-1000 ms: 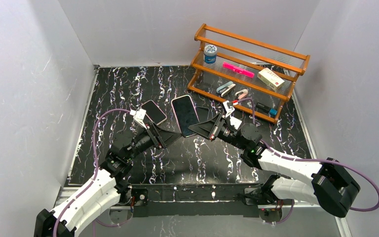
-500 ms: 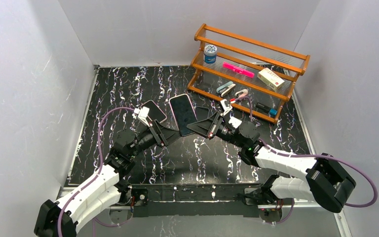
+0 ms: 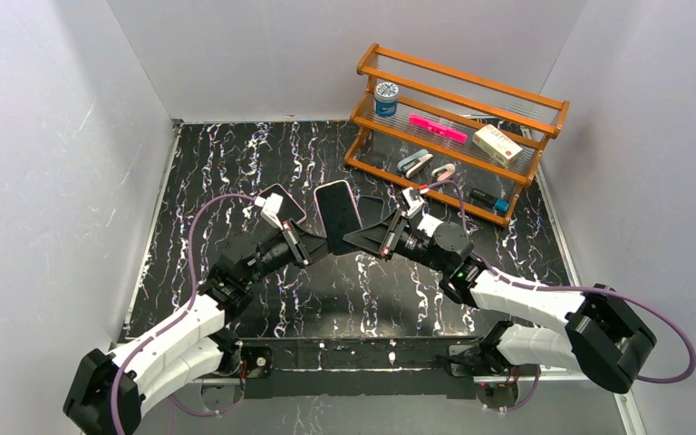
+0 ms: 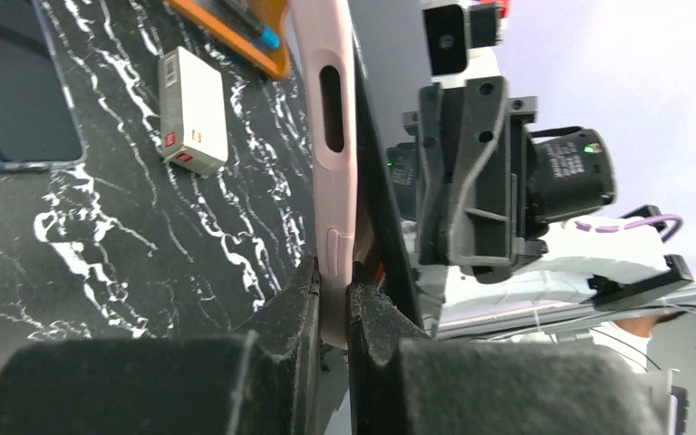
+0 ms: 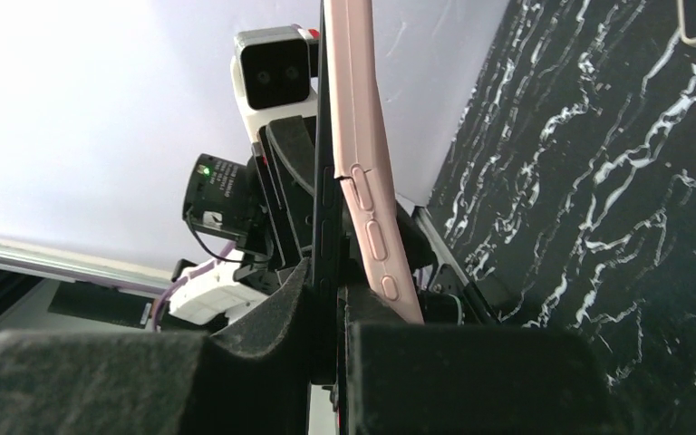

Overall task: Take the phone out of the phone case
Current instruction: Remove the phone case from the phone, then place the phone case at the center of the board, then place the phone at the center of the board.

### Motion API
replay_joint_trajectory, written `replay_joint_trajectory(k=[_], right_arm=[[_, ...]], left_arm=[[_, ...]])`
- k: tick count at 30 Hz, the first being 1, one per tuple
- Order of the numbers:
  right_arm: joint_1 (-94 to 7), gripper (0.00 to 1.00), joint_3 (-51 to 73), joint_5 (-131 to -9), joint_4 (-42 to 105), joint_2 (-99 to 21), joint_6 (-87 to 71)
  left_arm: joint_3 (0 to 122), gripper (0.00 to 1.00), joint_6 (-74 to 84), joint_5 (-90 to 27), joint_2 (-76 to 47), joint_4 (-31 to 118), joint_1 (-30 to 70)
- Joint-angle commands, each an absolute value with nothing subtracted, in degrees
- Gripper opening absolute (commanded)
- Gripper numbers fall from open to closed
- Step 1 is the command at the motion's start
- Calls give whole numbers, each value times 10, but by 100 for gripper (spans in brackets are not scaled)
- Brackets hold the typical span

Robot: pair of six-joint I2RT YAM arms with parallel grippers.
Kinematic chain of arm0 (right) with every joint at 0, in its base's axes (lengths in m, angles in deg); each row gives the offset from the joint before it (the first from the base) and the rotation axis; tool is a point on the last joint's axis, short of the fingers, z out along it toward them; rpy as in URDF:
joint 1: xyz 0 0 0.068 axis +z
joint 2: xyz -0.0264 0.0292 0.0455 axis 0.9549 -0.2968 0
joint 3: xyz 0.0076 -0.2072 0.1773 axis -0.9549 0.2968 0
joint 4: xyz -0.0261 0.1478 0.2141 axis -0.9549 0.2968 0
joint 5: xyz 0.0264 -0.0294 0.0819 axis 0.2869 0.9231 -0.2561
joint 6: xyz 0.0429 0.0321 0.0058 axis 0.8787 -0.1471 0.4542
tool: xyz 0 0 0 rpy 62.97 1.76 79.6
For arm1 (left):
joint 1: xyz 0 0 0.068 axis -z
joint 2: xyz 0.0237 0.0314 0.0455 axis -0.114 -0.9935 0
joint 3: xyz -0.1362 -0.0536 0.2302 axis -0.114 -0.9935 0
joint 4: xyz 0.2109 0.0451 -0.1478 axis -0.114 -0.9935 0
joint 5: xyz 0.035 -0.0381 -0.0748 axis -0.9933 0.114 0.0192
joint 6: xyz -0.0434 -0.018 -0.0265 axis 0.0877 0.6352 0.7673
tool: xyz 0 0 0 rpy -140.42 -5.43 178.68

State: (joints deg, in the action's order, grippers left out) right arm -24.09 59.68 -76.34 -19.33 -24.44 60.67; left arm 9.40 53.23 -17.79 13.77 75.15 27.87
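Note:
A phone in a pink phone case (image 3: 338,216) is held upright above the table between both arms. In the left wrist view the pink phone case (image 4: 331,136) stands edge-on, and my left gripper (image 4: 335,290) is shut on its lower edge. The dark phone (image 4: 376,190) stands just right of the case there, parted from it at the bottom. In the right wrist view my right gripper (image 5: 326,308) is shut on the dark phone (image 5: 326,208), with the pink case (image 5: 362,172) leaning off to its right. From above, the left gripper (image 3: 317,245) and right gripper (image 3: 361,237) hold the phone's lower end from either side.
A second phone (image 3: 283,205) lies flat on the black marble table (image 3: 236,163), left of the held one. A wooden shelf (image 3: 458,127) at the back right holds a tin, a pink item, a white box and staplers. A small white box (image 4: 192,109) lies near the shelf.
My left gripper has closed on the case's lower edge, after standing open. The left arm moved in toward the phone. The right gripper kept its grip.

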Motion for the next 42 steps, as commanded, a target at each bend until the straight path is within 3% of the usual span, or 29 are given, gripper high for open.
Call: replay_joint_trajectory(k=[1, 10, 18, 24, 31, 42], right_arm=[[-232, 1, 591, -778, -177, -173, 573], [-240, 1, 596, -733, -39, -92, 525], [-252, 1, 603, -704, 59, -28, 499], [-252, 1, 641, -663, 143, 6, 489], [-252, 1, 735, -668, 128, 7, 525], [-221, 1, 800, -697, -31, -150, 578]], left_arm=[[125, 0, 460, -286, 140, 632, 273], [173, 0, 392, -425, 102, 440, 271], [171, 0, 395, -459, 65, 379, 269], [176, 0, 379, -407, 61, 351, 269], [132, 0, 392, -324, 42, 343, 286], [64, 0, 463, -387, 54, 363, 362]])
